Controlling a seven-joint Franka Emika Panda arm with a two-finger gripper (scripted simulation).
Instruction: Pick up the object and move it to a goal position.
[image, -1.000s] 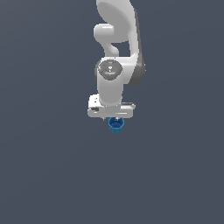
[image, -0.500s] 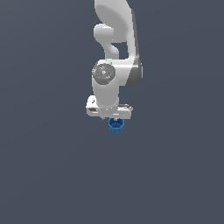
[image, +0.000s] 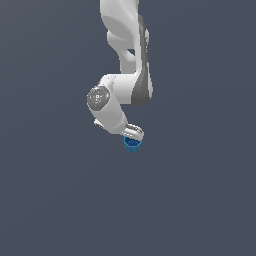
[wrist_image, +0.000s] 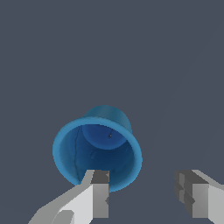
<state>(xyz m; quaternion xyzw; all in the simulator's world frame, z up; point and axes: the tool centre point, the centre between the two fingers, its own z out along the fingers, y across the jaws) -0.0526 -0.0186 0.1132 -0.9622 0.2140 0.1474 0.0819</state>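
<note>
My arm hangs from above over a plain dark grey floor, wrist bent toward the exterior view's right. My claw is spread apart w/ a wide gap btwn the two fingers, gripping nothing. The blue cup sits just below the claw tip in the exterior view, open top facing my wrist cam. One finger overlaps its rim; the other stands well apart from it. Can't tell if that finger touches the rim.
</note>
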